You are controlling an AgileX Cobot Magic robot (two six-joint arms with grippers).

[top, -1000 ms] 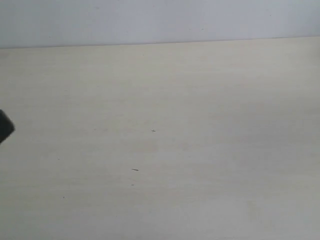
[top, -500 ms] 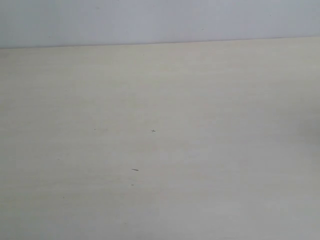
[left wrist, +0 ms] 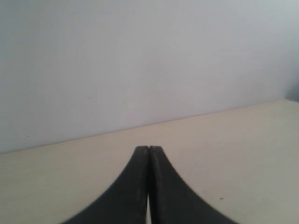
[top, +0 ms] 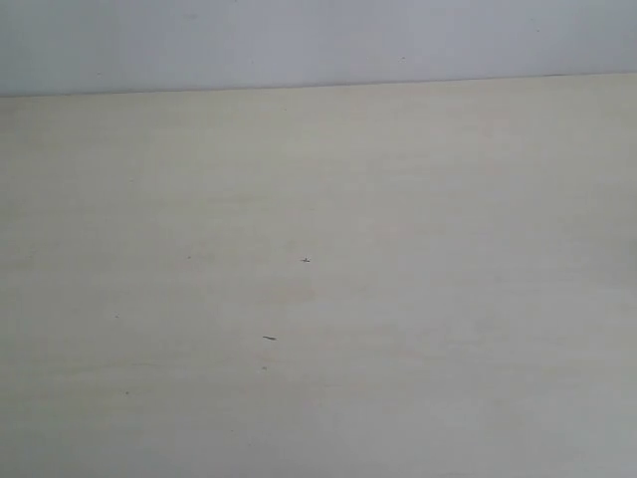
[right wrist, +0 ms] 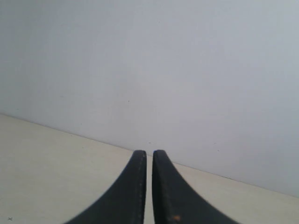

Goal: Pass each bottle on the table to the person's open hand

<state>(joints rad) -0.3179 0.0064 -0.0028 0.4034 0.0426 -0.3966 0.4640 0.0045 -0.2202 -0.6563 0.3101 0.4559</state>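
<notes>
- showing the exterior view: a broad, flat, matte cream-beige table (top: pixel 428 299) filled most of the field and met a plain pale grey wall (top: pixel 318 40) along a straight far edge.
- two tiny dark marks lay on the tabletop: a small cross-like speck (top: pixel 306 260) near the middle and a short dark sliver (top: pixel 269 338) nearer the camera, apart from each other.
- left wrist view: the black, curved-fingered left gripper (left wrist: pixel 148 149) was pressed together, its two fingers (left wrist: pixel 133 191) touching along their inner faces and pinching nothing; it pointed over the table toward the wall.
- right wrist view: the black right gripper (right wrist: pixel 149 154) stood nearly closed, with only a thin slit between its tips and nothing held there; the table lay below it and the wall beyond.
- where the bottles and the person's open hand were could not be told from these three views.
</notes>
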